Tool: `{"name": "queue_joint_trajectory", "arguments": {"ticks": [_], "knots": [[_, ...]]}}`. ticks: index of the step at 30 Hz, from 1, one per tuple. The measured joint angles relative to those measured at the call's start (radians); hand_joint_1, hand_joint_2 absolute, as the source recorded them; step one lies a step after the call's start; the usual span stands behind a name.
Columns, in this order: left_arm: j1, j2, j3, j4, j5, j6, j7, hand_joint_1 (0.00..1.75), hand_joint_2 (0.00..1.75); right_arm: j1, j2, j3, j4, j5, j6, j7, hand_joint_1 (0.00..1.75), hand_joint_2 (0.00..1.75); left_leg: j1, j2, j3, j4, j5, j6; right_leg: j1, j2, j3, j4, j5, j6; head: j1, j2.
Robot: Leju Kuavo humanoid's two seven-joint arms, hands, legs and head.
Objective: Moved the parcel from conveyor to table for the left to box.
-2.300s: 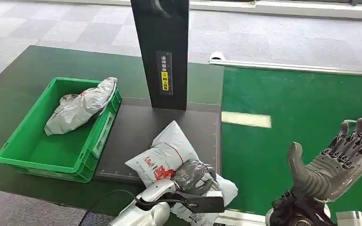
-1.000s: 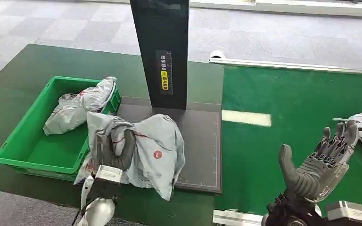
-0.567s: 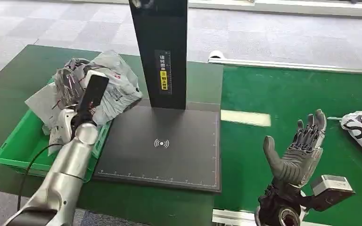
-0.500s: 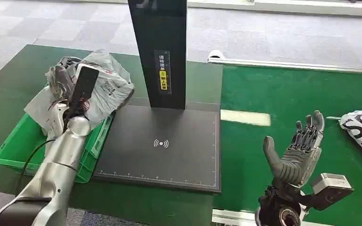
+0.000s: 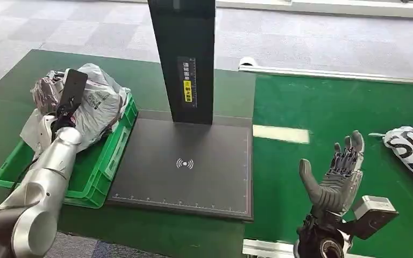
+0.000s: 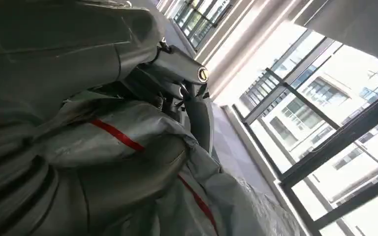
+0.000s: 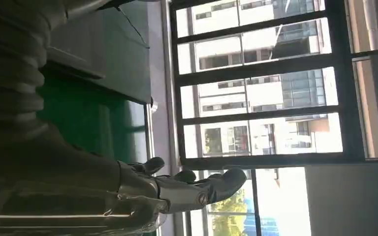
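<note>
Even, bright daylight across the head view; soft, faint shadows under the green bin (image 5: 102,166); a pale rectangle of glare sits on the conveyor belt (image 5: 280,135) just beyond the right hand's fingertips (image 5: 349,142); the left wrist view is soft and blurred up close on the parcel (image 6: 142,167); windows (image 7: 256,88) past the fingers blow out white.

my view | black post (image 5: 185,59): yellow-and-white label (image 5: 187,84), characters too small to read | parcel (image 5: 411,153) at 3 o'clock: large dark letters, partly cut off
</note>
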Motion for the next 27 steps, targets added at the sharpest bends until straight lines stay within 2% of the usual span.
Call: {"name": "queue_joint_trajectory", "arguments": {"ticks": [9,10,11,14,17,21,27], "knots": [[-0.003,0.002,0.007,0.022,-0.015,0.027,0.02,1.75,1.75,0.001,-0.004,0.0,0.003,0.0,0.0,0.0,0.0,1.75,0.0,0.0,0.0,0.0,0.0,0.0,0.0,0.0,0.0,0.0,0.0,0.0,0.0,0.0],[-0.003,0.002,0.008,0.022,-0.02,0.036,0.029,1.26,1.75,0.003,-0.004,0.0,0.003,0.0,0.0,0.0,0.0,1.75,0.0,0.0,0.0,0.0,0.0,0.0,0.0,0.0,0.0,0.0,0.0,0.0,0.0,0.0],[-0.003,0.005,0.011,0.022,-0.033,0.044,0.047,0.0,1.75,0.006,-0.004,0.0,0.003,0.0,-0.002,0.0,0.0,1.75,0.0,0.0,0.0,0.0,0.0,0.0,0.0,0.0,0.0,0.0,0.0,0.0,0.0,0.0],[-0.002,0.011,0.04,0.021,-0.052,0.048,0.07,0.0,1.75,0.014,-0.005,0.0,0.003,0.0,-0.01,0.003,0.0,1.75,0.0,0.0,0.0,0.0,0.0,0.0,0.0,0.0,0.0,0.0,0.0,0.0,0.0,0.0],[0.0,0.008,0.102,0.021,-0.003,0.042,-0.01,0.0,1.75,0.022,-0.006,0.0,0.003,0.002,-0.017,0.008,0.0,1.75,0.0,0.0,0.0,0.0,0.0,0.0,0.0,0.0,-0.001,0.0,0.0,0.0,0.0,0.0],[0.0,-0.014,0.152,0.015,0.107,-0.04,-0.136,0.0,1.75,0.027,-0.006,0.0,0.006,0.003,-0.02,0.008,0.0,1.75,0.0,0.0,0.0,0.0,0.0,0.0,0.0,0.0,0.0,0.0,0.0,0.0,0.0,0.0],[0.031,-0.071,0.146,-0.116,0.364,-0.236,-0.162,0.0,1.75,0.028,-0.006,0.0,0.014,-0.016,-0.012,0.018,0.0,1.75,0.0,0.0,0.0,0.0,0.0,0.0,0.0,0.0,0.0,0.0,0.0,0.0,0.0,0.0]]}}
